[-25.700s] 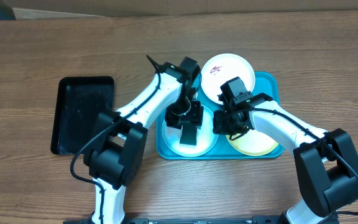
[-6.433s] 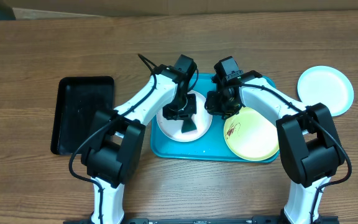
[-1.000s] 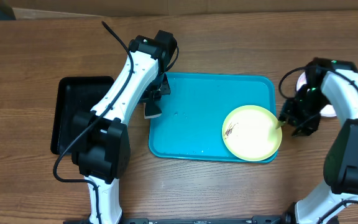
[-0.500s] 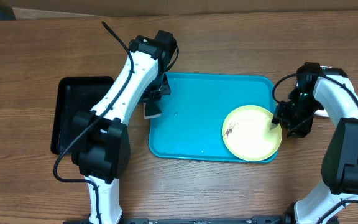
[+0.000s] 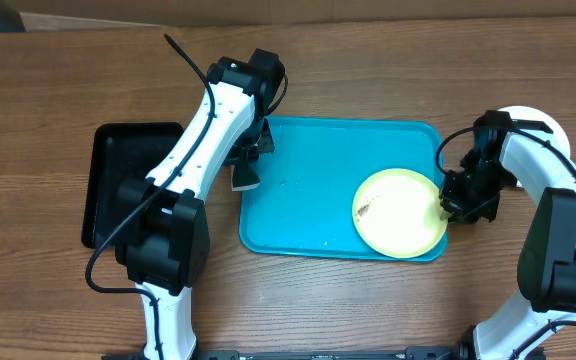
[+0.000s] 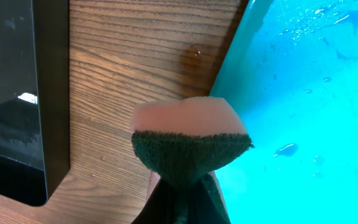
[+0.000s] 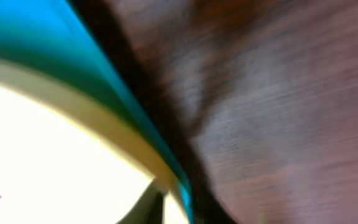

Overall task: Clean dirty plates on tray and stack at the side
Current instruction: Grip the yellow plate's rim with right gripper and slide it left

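A yellow-green plate (image 5: 398,212) with a small dark-red smear lies in the right part of the turquoise tray (image 5: 318,190). My right gripper (image 5: 446,205) is closing on this plate's right rim. The right wrist view is blurred, but it shows the plate (image 7: 42,143), the tray's rim (image 7: 55,37) and the gripper (image 7: 166,208) at the plate's edge. A white plate (image 5: 540,122) sits on the table right of the tray, partly hidden by my right arm. My left gripper (image 6: 185,193) is shut on a pink sponge (image 6: 188,140) with a dark green pad, hovering at the tray's left edge.
A black tray (image 5: 133,180) lies on the wooden table left of the turquoise tray. Water drops (image 6: 288,149) spot the turquoise tray's floor. A cardboard box edge (image 5: 148,20) runs along the back of the table.
My right gripper moved right across the tray to the yellow-green plate's rim and is closing on it. The plate slid slightly left. The left arm rose and its gripper shut on the sponge.
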You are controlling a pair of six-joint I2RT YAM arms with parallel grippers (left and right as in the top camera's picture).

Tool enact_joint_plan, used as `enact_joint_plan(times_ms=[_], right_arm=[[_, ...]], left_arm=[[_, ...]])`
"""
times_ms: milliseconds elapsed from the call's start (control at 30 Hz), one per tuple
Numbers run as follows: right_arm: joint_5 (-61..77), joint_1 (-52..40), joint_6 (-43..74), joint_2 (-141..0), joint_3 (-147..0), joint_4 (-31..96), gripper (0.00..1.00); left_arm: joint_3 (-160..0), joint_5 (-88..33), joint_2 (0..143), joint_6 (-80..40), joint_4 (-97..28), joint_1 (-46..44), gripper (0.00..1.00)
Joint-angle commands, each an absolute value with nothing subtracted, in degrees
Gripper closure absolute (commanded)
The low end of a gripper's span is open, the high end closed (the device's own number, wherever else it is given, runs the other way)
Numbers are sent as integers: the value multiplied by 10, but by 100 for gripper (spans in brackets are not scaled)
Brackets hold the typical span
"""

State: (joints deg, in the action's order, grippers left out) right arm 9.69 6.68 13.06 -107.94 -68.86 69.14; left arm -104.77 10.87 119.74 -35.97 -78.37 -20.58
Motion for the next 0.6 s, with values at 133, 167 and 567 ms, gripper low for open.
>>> enact_joint_plan(times_ms=[133,167,567], right_arm=[[103,67,130,-1067,-740,729,96],[107,67,129,-1067,-743,729,96],[181,8,115,-1067,-720,638,96]], left_arm=[[-1058,104,1184,-353,-783,-203,95],[-1058,104,1184,-353,-783,-203,96],[-1058,92,1184,-353,-780,-203,96]])
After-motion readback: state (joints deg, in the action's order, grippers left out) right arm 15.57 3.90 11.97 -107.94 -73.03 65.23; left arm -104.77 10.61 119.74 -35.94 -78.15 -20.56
